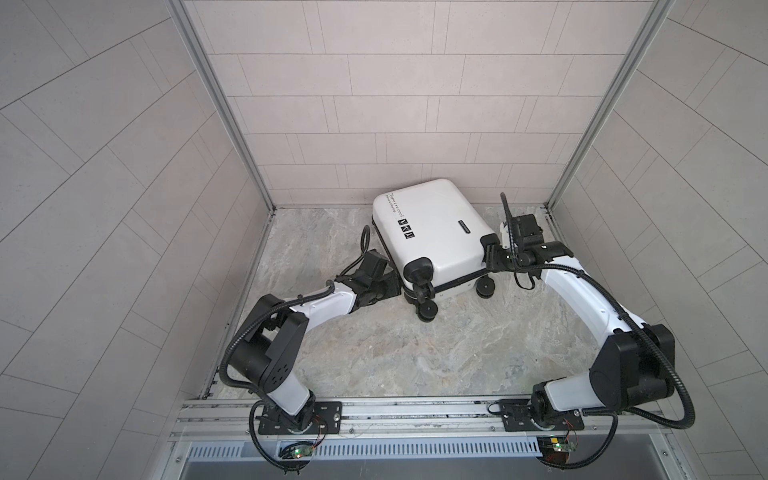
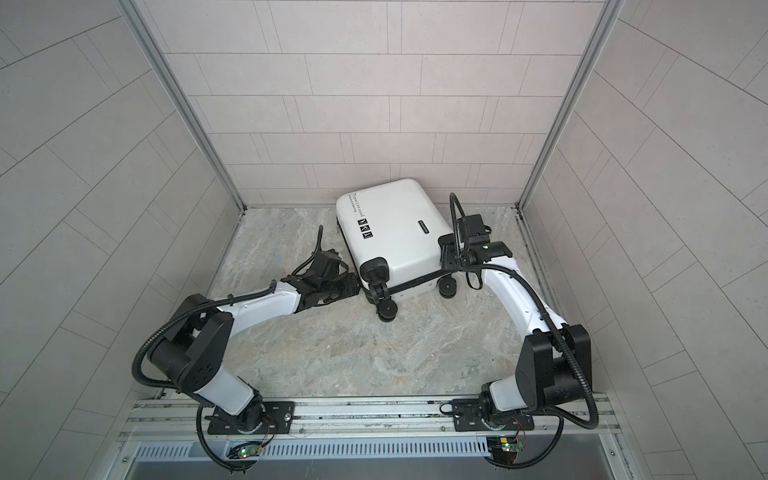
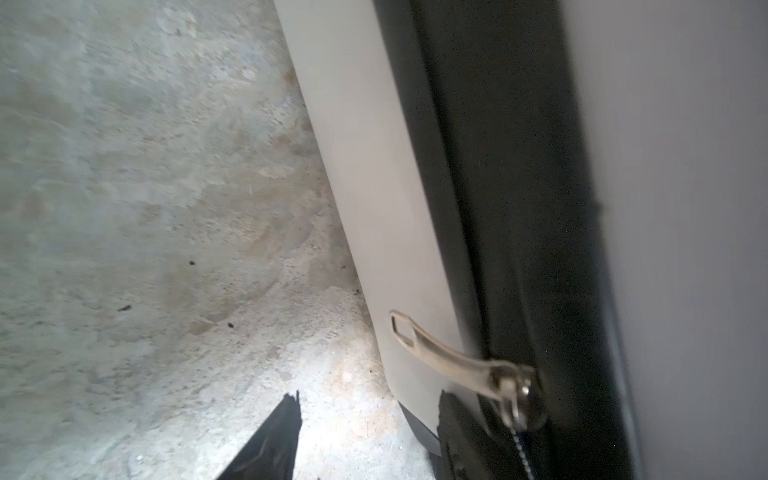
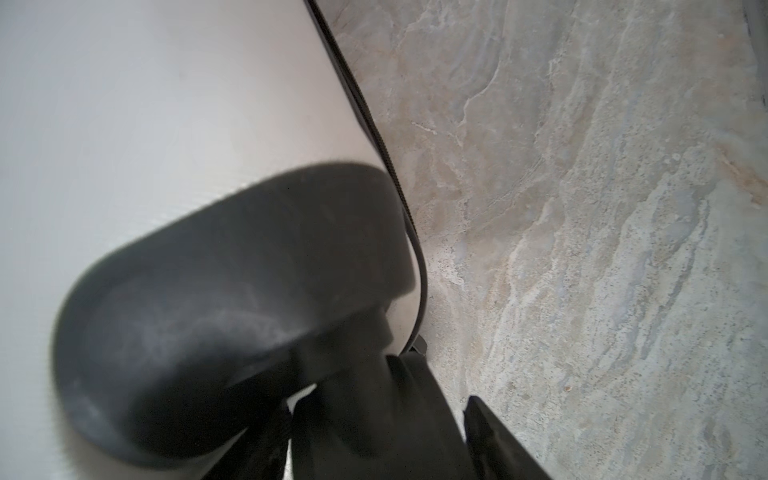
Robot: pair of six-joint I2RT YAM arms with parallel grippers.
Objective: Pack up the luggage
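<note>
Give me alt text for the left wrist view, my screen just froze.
A silver zipper pull sticks out from the black zipper band of the white luggage, just past the fingertips of the open left gripper, not gripped. Marbled table fills the rest of the frame.

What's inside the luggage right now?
Nothing inside shows. The luggage lies closed, white shell up, its zipper pull on the zipper band. Any contents are covered by the shell.
</note>
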